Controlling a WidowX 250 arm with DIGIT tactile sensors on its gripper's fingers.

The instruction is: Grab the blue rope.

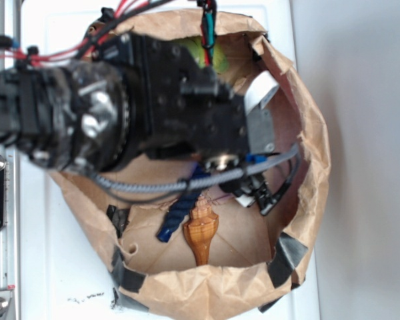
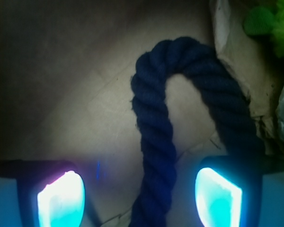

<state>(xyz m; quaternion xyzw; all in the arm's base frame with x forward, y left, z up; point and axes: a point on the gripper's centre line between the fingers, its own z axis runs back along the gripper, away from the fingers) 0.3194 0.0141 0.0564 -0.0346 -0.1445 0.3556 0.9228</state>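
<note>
Exterior: blue rope (image 1: 177, 213) lies in paper bag (image 1: 307, 133) beside seashell (image 1: 201, 233), capped end low-left, mostly under arm. Wrist: rope (image 2: 156, 142) hooks over at top, one strand between spread, empty gripper (image 2: 139, 198) fingers (image 2: 61, 201)

arm: reaching down | end effector (image 2: 139, 198): fingers (image 2: 61, 201) spread apart

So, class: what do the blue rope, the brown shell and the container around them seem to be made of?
Blue rope: twisted fibre, matte and slightly fuzzy, probably cotton or synthetic; its end cap looks glossy, perhaps plastic. Shell: smooth, ridged and shiny, real shell or moulded imitation. Container: crumpled brown paper, creased and dull, patched with dark tape.
</note>
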